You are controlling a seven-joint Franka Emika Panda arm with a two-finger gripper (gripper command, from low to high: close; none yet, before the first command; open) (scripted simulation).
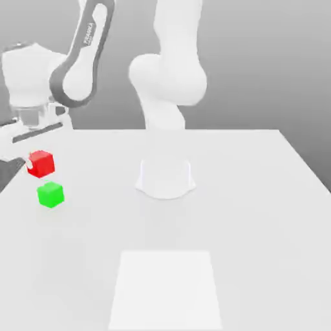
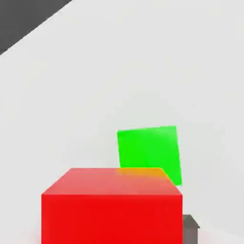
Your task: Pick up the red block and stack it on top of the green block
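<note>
At the exterior view's left, the gripper (image 1: 32, 165) is clamped shut on the red block (image 1: 41, 163), carried clear above the green block (image 1: 50, 194) on the table (image 1: 245, 194).

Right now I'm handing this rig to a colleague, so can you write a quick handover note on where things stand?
Gripper: shut on the red block, held off the table at the exterior view's left.
Green block: sits on the table, just below the red one in that view; in the hand view it lies beyond the red block.
Done: pickup.
Left: centre the red block over the green, lower it, release.
</note>
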